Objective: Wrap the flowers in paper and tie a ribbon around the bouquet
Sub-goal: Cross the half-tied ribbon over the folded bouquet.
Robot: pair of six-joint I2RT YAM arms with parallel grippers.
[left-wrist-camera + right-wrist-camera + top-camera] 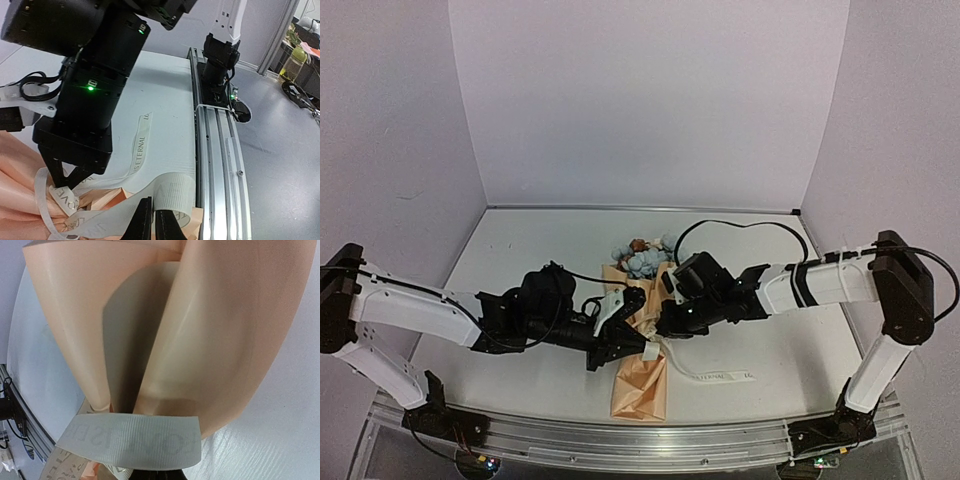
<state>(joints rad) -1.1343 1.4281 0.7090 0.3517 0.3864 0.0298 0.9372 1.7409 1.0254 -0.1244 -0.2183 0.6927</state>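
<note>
Top external view gives you the bouquet [642, 370] lying at the middle of the worktop [520, 250], close to its near edge. Its narrow end faces that edge and the flowers [642, 258] point toward the far edge. Both arms meet over the middle of the cone. From there the ribbon [715, 376] runs out, its printed tail flat on the worktop toward the right edge.

In the left wrist view your left fingers [152, 219] stand almost together with the ribbon pinched between them, and a loop curls up just beside them. In the same view the right fingers [63, 182] taper to a closed point on the ribbon, right against the paper [20, 170]. The right wrist view shows the ribbon stretched flat across those fingers, with the paper's folds above it.
</note>
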